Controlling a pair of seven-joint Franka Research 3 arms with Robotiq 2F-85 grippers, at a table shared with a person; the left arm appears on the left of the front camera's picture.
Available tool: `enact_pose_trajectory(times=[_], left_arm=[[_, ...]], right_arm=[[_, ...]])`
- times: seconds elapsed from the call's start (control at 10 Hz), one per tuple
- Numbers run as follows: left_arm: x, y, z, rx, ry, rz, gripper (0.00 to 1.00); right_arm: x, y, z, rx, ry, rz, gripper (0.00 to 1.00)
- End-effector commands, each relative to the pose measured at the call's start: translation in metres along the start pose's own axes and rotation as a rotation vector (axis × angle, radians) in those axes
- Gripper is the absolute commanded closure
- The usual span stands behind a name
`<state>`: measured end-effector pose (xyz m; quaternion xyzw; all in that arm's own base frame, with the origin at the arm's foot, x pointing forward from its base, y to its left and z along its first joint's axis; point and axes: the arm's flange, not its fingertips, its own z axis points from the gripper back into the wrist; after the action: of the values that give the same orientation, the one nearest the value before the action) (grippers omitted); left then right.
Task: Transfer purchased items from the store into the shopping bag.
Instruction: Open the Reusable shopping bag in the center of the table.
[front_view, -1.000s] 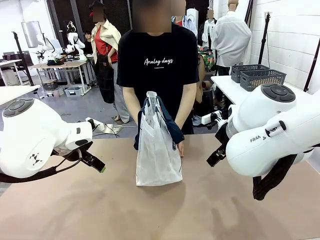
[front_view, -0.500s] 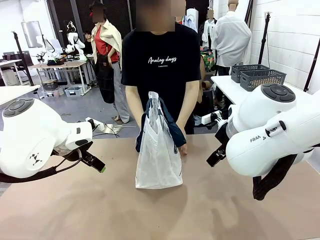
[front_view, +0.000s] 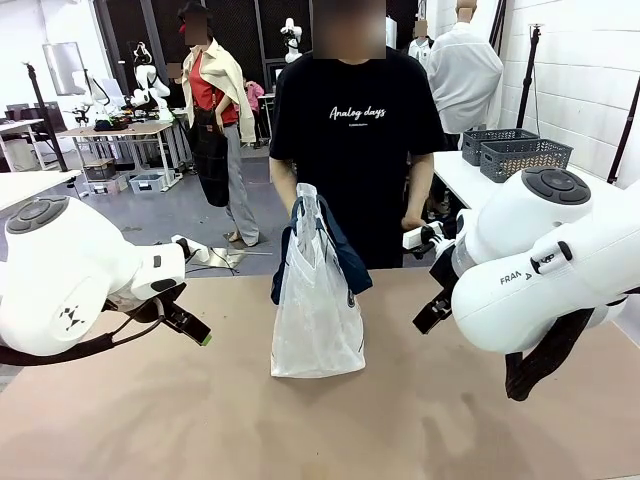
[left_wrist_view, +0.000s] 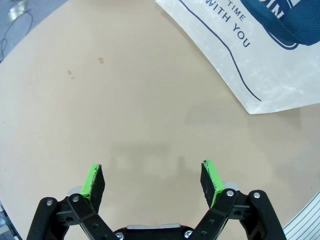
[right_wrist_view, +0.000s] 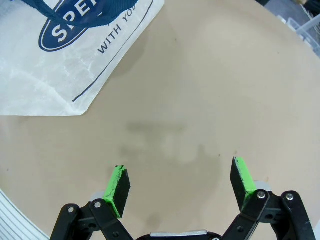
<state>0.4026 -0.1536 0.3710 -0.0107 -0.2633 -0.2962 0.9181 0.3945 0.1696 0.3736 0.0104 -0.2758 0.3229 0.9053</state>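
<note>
Shopping bag (front_view: 318, 310) stands upright between left gripper (left_wrist_view: 151, 172) and right gripper (right_wrist_view: 180, 172), ahead of each, about equidistant. Both gape empty.

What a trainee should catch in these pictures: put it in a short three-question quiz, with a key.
1. True or false: the left gripper is shut.
2. Pick one. The shopping bag: A) lies flat, B) stands upright on the table, C) hangs from a gripper.
3. Short answer: what colour are the bag's handles?
Key: 1 false, its jaws stand open; 2 B; 3 navy blue.
</note>
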Motion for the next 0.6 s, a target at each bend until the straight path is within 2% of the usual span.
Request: enact_pose_trajectory(times=[0.0, 0.3, 0.5], left_arm=[[0.010, -0.002, 0.015, -0.044, 0.022, 0.063, 0.00], [0.036, -0.004, 0.043, -0.098, 0.067, 0.119, 0.00], [0.065, -0.002, 0.073, -0.103, 0.064, 0.178, 0.00]], right_arm=[[0.013, 0.007, 0.012, 0.056, 0.030, -0.017, 0.00], [0.049, 0.008, 0.037, 0.072, 0.092, -0.044, 0.00], [0.091, 0.007, 0.057, 0.061, 0.130, -0.031, 0.00]])
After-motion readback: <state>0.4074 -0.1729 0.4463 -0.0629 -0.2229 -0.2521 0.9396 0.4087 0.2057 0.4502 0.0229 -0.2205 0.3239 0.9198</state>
